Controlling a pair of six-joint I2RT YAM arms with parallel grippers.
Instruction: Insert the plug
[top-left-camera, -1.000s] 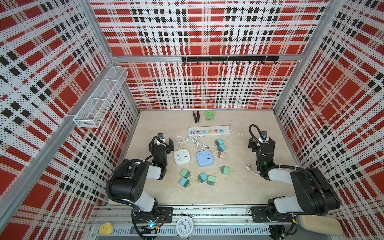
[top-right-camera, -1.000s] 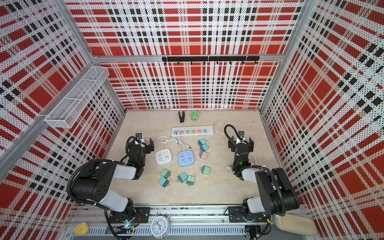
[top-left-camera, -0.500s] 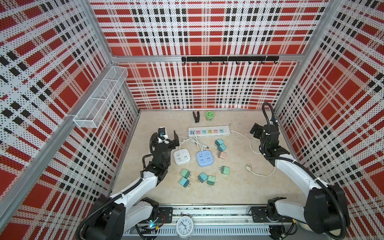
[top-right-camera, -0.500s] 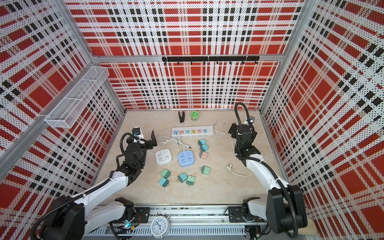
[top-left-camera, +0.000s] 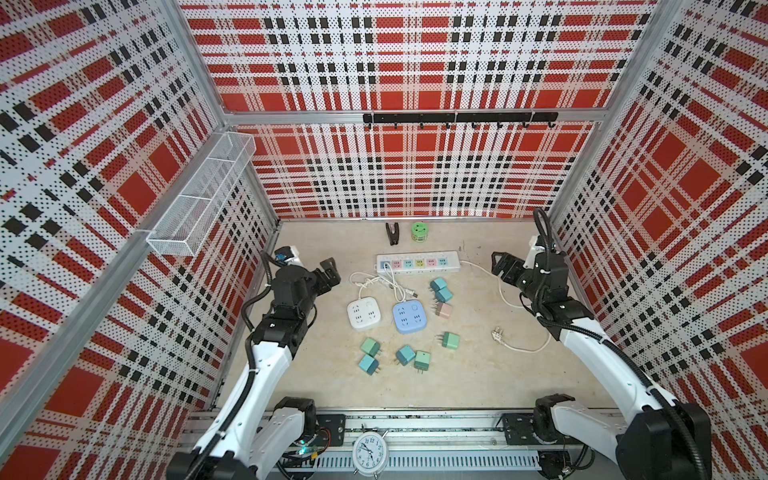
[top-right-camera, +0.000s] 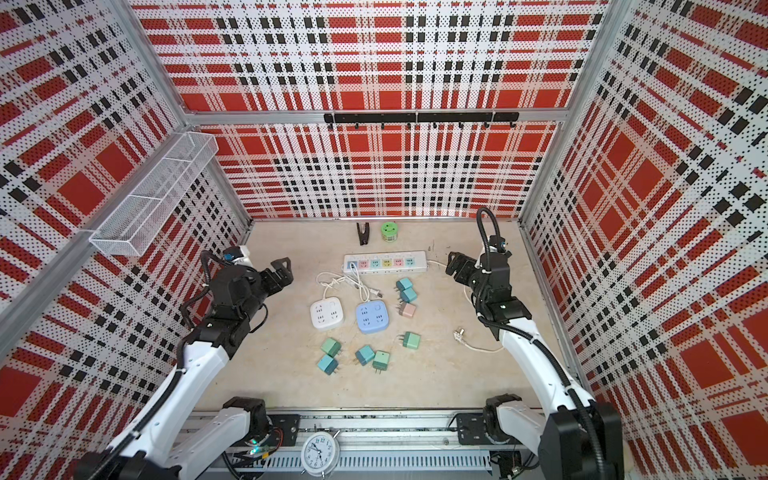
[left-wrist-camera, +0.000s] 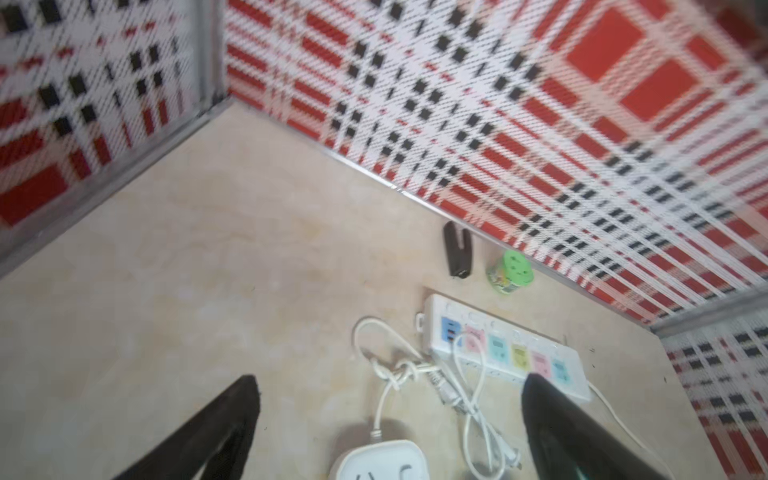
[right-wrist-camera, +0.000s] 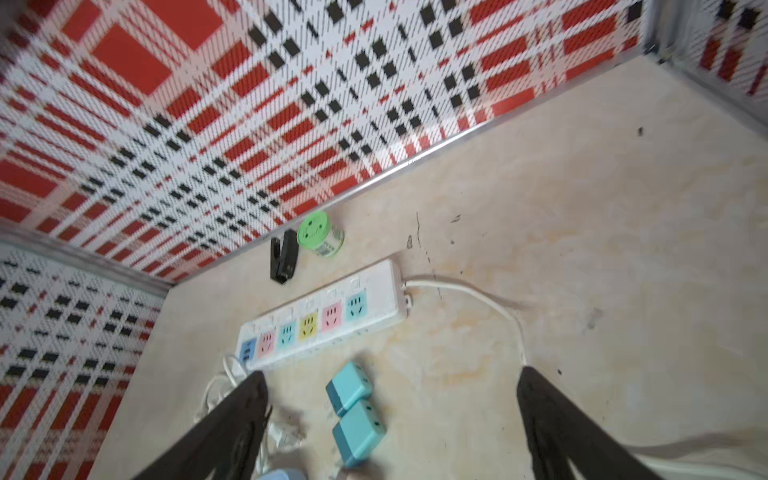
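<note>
My left fingers (top-left-camera: 329, 264) and right fingers (top-left-camera: 505, 262) both stand apart, holding nothing. The plug (top-left-camera: 496, 332) lies on the counter (top-left-camera: 465, 382) below my right fingers, well apart. Bare counter is at its lower left, and the right wall (top-left-camera: 665, 291) is near.

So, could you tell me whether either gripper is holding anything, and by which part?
Nothing is held: the left gripper and the right gripper both stand open, with nothing between the jaws.
</note>
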